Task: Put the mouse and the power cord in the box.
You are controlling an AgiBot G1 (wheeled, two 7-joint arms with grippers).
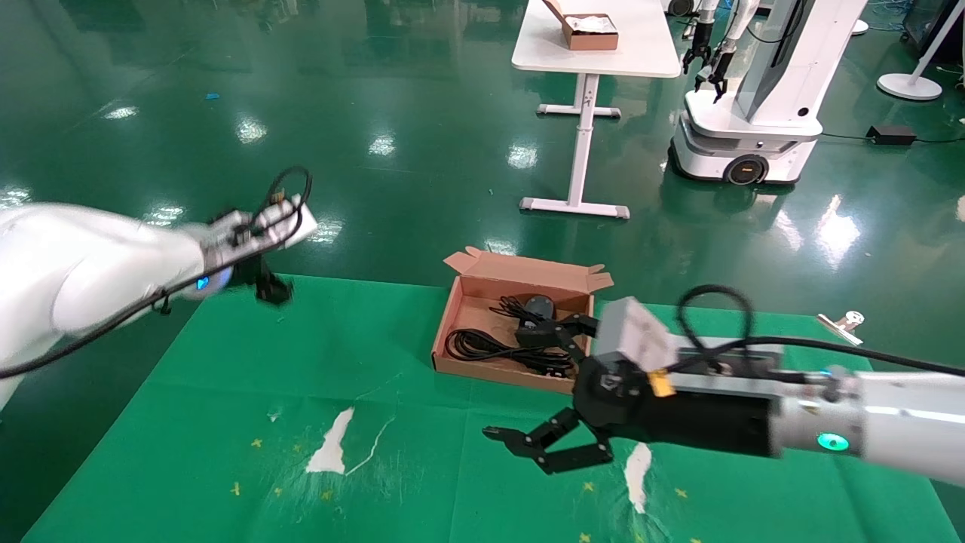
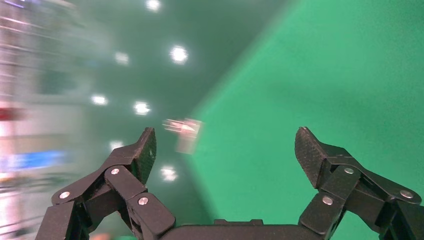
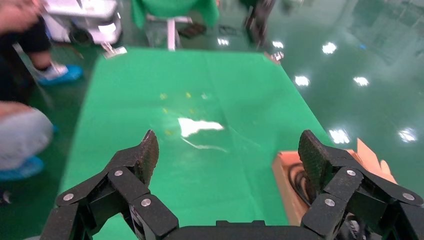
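Observation:
The brown cardboard box (image 1: pixel 461 292) lies open on the green cloth, its lid flaps at the far side. Inside it the power cord (image 1: pixel 482 345) is coiled in loops, and the black mouse (image 1: pixel 540 308) rests near the far wall with its thin wire. My right gripper (image 1: pixel 507 383) is open and holds nothing. It hovers at the box's near right corner, one finger over the box and the other over the cloth. The right wrist view shows the same open right gripper (image 3: pixel 227 147), with the box (image 3: pixel 284 172) and cord (image 3: pixel 296 176) beside one finger. My left gripper (image 1: pixel 268 288) is open and empty at the cloth's far left edge; the left gripper (image 2: pixel 225 145) sees mostly cloth and floor.
A metal binder clip (image 1: pixel 843 323) holds the cloth's far right edge. White worn patches (image 1: pixel 332 451) mark the near cloth. Beyond stand a white table (image 1: pixel 595 53) bearing another brown box (image 1: pixel 589 32) and another robot (image 1: pixel 754 113). A crouching person (image 3: pixel 20 135) is beside the cloth.

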